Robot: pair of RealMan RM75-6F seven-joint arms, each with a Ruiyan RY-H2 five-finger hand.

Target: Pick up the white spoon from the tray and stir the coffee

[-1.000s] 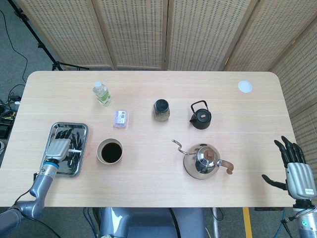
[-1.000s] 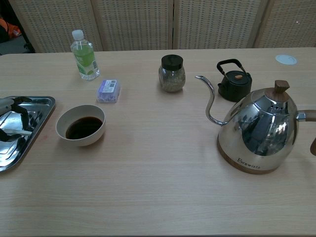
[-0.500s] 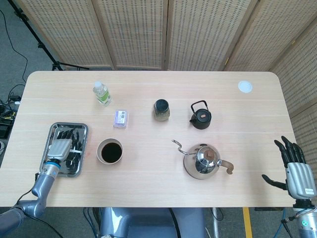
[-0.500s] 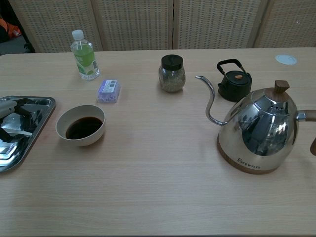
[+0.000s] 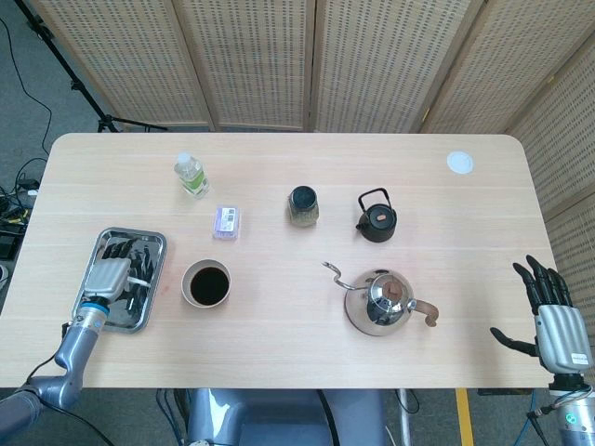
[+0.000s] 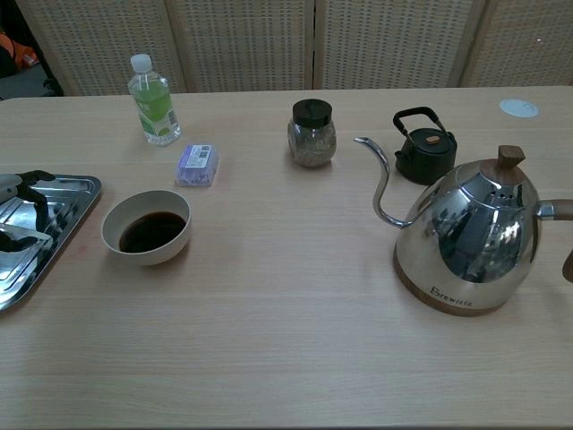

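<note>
At the far left of the surface (image 5: 279, 353) sat the metal tray (image 5: 152, 283), and the left hand (image 5: 109, 276) lay over it, its dark fingers (image 5: 119, 251) reaching toward the tray's far end. In the chest view only the edge of this hand showed, with a dark finger curved above the tray floor. A thin white bar, likely the white spoon (image 5: 141, 280), stuck out from under the hand toward the tray's right wall; the chest view showed a pale strip (image 6: 20, 236) low in the tray beside the fingers. Whether the hand was clamped on the spoon or only resting over it could not be told.

Just right of the tray stood the bowl of coffee (image 5: 206, 283), apart from the tray and holding dark liquid. Behind it lay a small purple packet (image 5: 226, 222), and further back and left a plastic bottle (image 5: 191, 175) with a green label. Near the middle stood a glass jar (image 5: 303, 206) with a black lid. To its right was a small black teapot (image 5: 376, 217), and nearer the front edge a shiny steel kettle (image 5: 381, 303) with a thin curved spout pointing left. A white round disc (image 5: 459, 163) lay near the back right corner.

At the far right, above the surface's front right corner, the right hand (image 5: 550, 319) hung with its fingers spread apart and holding nothing.
</note>
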